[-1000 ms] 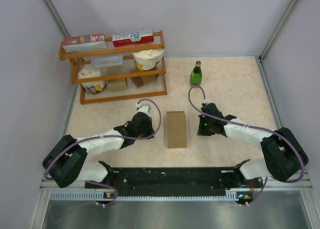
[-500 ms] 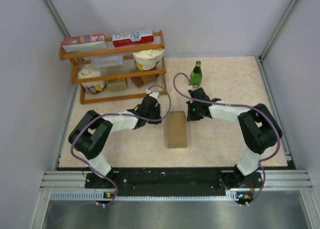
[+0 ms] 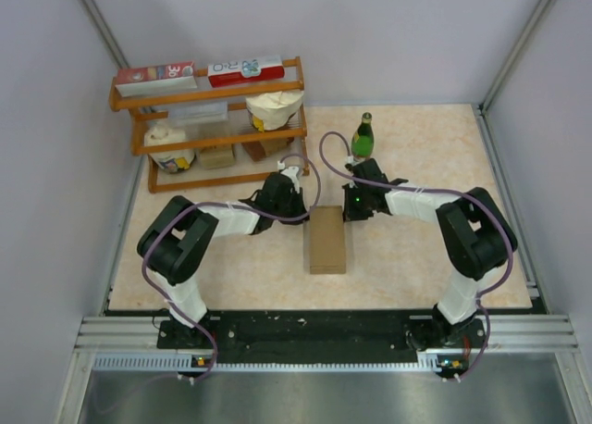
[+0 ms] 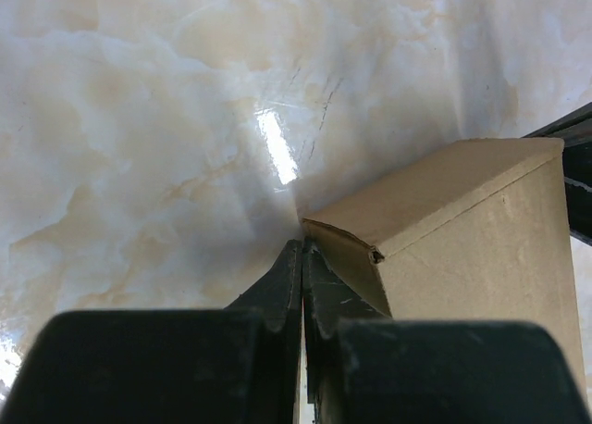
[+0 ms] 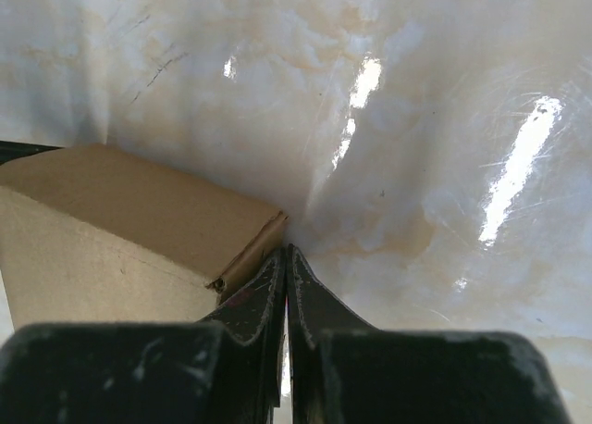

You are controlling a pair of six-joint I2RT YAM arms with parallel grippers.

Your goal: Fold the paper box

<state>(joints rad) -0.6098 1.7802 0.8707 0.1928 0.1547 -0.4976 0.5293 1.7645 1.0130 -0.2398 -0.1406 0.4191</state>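
Left gripper is holding its fingers clenched flat together with nothing seen between them, the tips touching the far left corner of the box, where a flap edge is gaping slightly. On the other side the right gripper is doing likewise, fingers pressed against each other and tips meeting the far right corner. Folded and brown, the box is lying on the table between the two arms, with a green bottle standing beyond it and a shelf standing at the far left.
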